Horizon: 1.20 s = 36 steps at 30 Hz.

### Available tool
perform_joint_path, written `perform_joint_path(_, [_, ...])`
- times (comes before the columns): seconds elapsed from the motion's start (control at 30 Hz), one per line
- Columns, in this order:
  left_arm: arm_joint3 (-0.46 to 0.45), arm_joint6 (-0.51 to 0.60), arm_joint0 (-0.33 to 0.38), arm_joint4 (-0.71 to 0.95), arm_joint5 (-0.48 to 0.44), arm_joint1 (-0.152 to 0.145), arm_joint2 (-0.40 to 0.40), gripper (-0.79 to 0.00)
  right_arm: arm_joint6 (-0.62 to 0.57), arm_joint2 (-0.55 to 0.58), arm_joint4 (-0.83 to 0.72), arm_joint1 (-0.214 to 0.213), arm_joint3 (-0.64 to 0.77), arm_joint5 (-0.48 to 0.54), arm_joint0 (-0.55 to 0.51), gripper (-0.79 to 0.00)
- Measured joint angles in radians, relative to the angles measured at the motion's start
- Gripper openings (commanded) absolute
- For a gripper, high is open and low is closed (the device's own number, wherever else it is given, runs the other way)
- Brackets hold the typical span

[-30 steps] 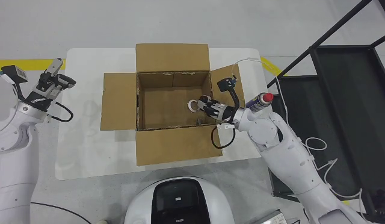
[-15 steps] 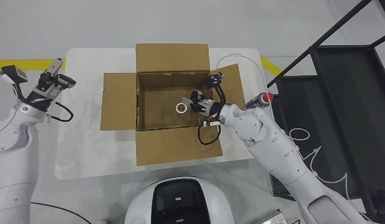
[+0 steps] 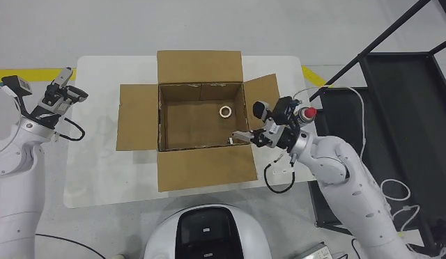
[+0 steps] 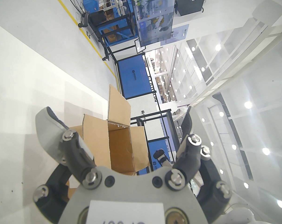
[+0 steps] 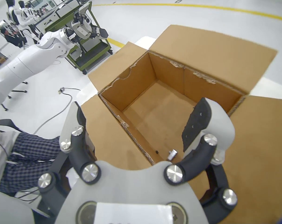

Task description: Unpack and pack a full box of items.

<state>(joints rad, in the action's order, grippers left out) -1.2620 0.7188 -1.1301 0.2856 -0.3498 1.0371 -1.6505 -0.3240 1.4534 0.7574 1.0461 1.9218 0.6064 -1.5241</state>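
Top view looks down on a brown corrugated cardboard box [image 3: 201, 123] in the middle of the white table [image 3: 97, 168], a smooth slab with rounded corners. Three flaps are folded flat outward, the right one is partly raised, and the box is an open square well. On its bare floor a tape roll [image 3: 225, 111], a small pale ring, lies flat close to the wall facing the table's far edge, nearer the right wall than the left. A tiny silvery metal cylinder [image 5: 172, 154] lies on its side on the floor, close against the right wall toward the table's near edge. In the right wrist view the inner rims of the box are ragged, with the paper skin torn away in strips. The right gripper [image 5: 138, 103] is at the right wall of the box, above the right flap, with its two curved white fingers spread wide and nothing between them. Their dark pads [image 5: 197, 122] are dimpled rubber. The left gripper [image 4: 117, 113] is at the table's left edge near the far corner, well apart from the box. Its fingers are likewise parted and hold nothing. A round red cap [image 3: 307, 112] shows just behind the right arm by the table's right edge.
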Motion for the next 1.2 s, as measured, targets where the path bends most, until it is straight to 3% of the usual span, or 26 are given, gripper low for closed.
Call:
perform_joint_path(0.2, [0.0, 0.0, 0.0, 0.0, 0.0, 0.0, 0.0, 0.0, 0.217, 0.162, 0.151, -0.012, -0.01, 0.124, -0.156, 0.0])
perform_joint_path(0.43, [0.0, 0.0, 0.0, 0.0, 0.0, 0.0, 0.0, 0.0, 0.508, 0.232, 0.312, -0.01, -0.128, 0.194, -0.224, 0.0])
perform_joint_path(0.97, [0.0, 0.0, 0.0, 0.0, 0.0, 0.0, 0.0, 0.0, 0.535, 0.25, 0.292, -0.01, -0.178, 0.193, -0.226, 0.0])
perform_joint_path(1.2, [0.0, 0.0, 0.0, 0.0, 0.0, 0.0, 0.0, 0.0, 0.776, 0.287, 0.445, -0.01, -0.378, 0.216, -0.242, 0.0])
